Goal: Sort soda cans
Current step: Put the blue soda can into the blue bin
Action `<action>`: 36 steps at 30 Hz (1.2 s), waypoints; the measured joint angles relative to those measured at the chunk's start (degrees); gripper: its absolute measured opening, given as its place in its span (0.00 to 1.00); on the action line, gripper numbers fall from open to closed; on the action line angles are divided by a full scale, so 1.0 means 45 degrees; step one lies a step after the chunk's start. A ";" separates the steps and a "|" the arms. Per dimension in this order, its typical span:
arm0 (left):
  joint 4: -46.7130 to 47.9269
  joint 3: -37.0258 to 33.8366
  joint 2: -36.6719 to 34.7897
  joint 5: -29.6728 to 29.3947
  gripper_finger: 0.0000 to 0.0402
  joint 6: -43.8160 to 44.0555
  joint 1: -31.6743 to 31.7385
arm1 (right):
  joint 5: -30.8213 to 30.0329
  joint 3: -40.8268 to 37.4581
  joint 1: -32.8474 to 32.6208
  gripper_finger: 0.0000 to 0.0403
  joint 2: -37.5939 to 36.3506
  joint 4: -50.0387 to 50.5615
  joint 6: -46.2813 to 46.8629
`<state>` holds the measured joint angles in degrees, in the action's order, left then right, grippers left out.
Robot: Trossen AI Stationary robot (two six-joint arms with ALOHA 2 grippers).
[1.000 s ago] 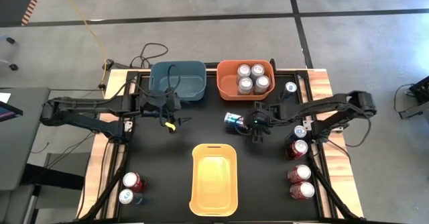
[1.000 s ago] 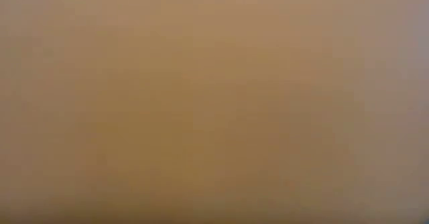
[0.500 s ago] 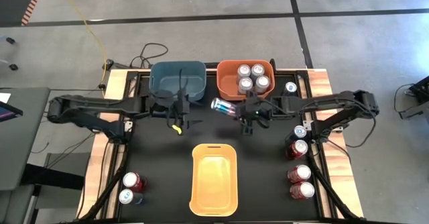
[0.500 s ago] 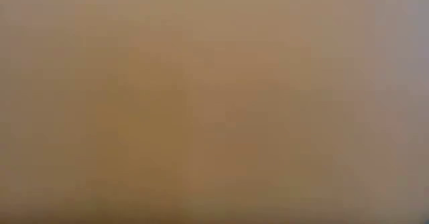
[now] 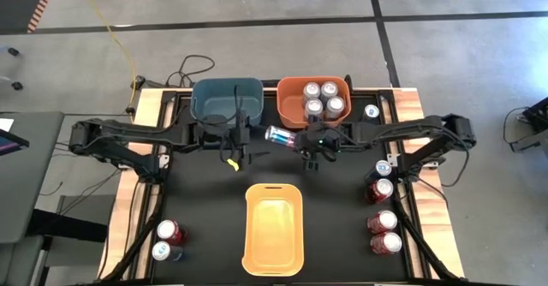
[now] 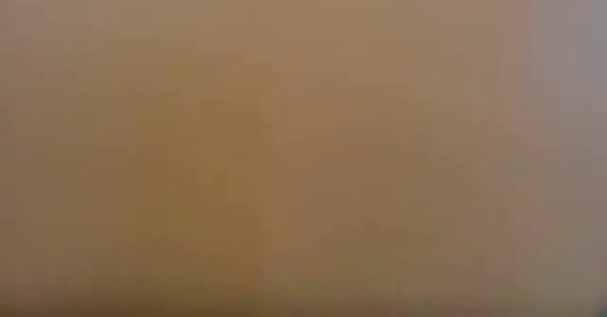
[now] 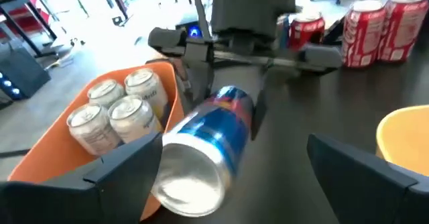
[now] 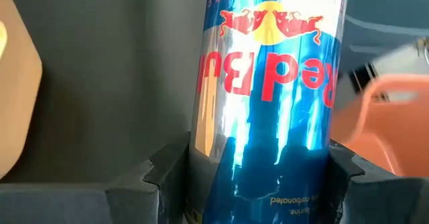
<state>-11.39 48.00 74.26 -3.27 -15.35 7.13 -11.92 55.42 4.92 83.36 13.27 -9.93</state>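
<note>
Blue can [image 5: 280, 135] clamped sideways in right gripper [image 5: 301, 140]; left gripper [image 5: 242, 140] fingers wide

Glossy metal blue can [image 8: 268, 96]; matt black tabletop [image 5: 205, 209].

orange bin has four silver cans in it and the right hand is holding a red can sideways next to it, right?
Not quite: the can in the right hand is blue, not red, as the right wrist view shows up close. The rest holds: the orange bin contains four silver cans, and the held can lies sideways beside it.
</note>
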 joint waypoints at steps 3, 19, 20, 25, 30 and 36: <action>0.0259 0.0011 0.0013 -0.0059 0.93 0.0012 0.0097 | 0.0044 0.0257 -0.0032 0.57 0.0303 -0.0034 -0.0197; 0.0313 0.0021 0.0005 0.0492 0.78 0.0321 0.0337 | 0.0072 0.1409 -0.0682 0.57 0.0703 -0.0027 -0.1101; 0.0309 0.0021 0.0005 0.0676 0.75 0.0321 0.0342 | 0.0077 0.1409 -0.0682 0.57 0.0703 -0.0010 -0.1103; 0.0291 0.0021 0.0005 0.1031 0.58 0.0236 0.0347 | 0.0087 0.1409 -0.0673 0.58 0.0703 -0.0013 -0.1152; 0.0285 0.0021 -0.0022 0.1050 0.58 0.0366 0.0337 | 0.0169 0.1409 -0.0673 0.67 0.0659 -0.0251 -0.0532; 0.0369 0.0016 -0.0435 0.1093 0.58 0.0523 0.0322 | 0.1381 0.1423 -0.0629 0.81 0.0204 -0.0732 0.0578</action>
<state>-9.73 48.07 72.30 1.65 -13.00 8.58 -5.71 61.82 2.09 84.28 9.98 -7.33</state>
